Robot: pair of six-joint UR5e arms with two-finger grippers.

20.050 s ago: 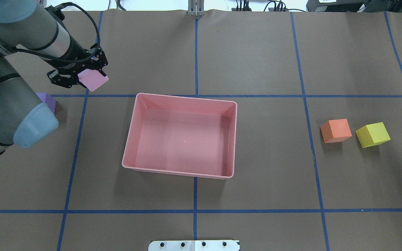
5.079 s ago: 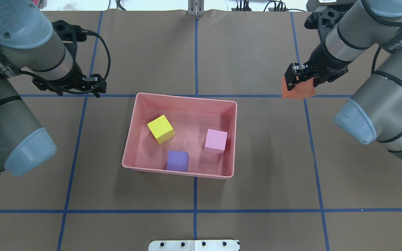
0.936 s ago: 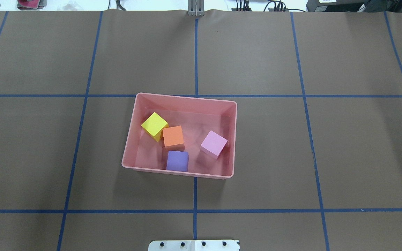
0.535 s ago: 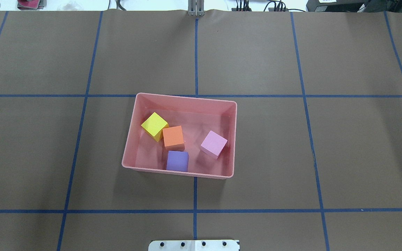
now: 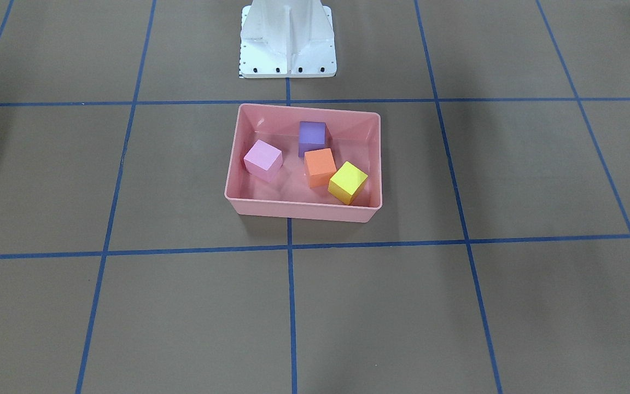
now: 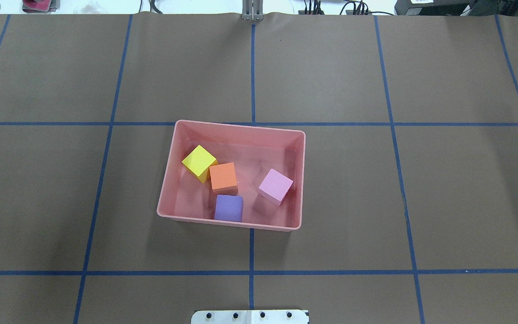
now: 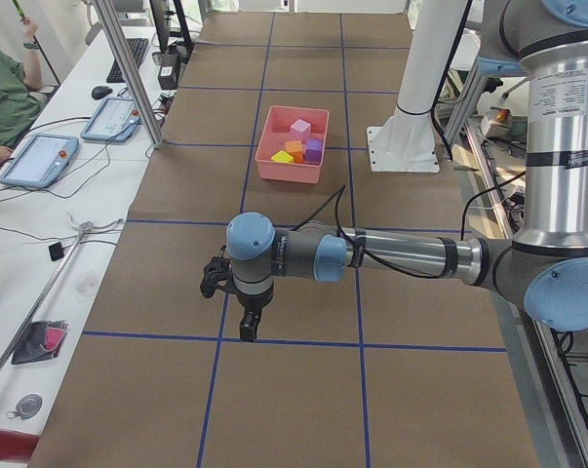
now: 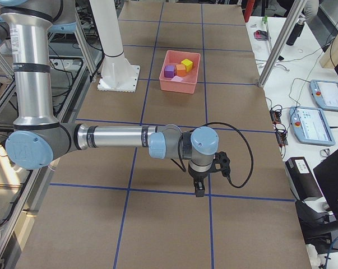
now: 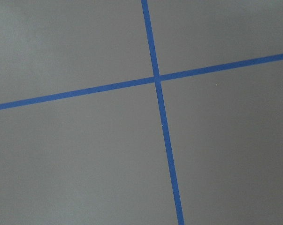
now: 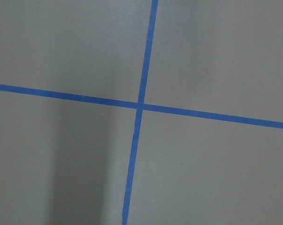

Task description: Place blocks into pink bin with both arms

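The pink bin (image 6: 236,125) sits mid-table and holds all the blocks: yellow (image 6: 199,162), orange (image 6: 223,176), purple (image 6: 229,207) and light pink (image 6: 276,185). Yellow touches orange. They also show in the front view: yellow (image 5: 348,181), orange (image 5: 320,165), purple (image 5: 312,135), light pink (image 5: 263,158), in the bin (image 5: 304,211). My left gripper (image 7: 250,322) hangs over the table's left end, far from the bin (image 7: 292,172). My right gripper (image 8: 199,189) hangs over the right end. I cannot tell whether either is open or shut.
The white robot base (image 5: 287,38) stands just behind the bin. Blue tape lines (image 6: 252,272) grid the brown table. An operator (image 7: 1,97) and tablets (image 7: 38,161) are at a side desk. Both wrist views show only table and tape.
The orange block, held by my right gripper five seconds ago, lies in the bin. Yellow and light pink blocks shifted. Both arms left the overhead view. Nothing on the table moved in the last second.
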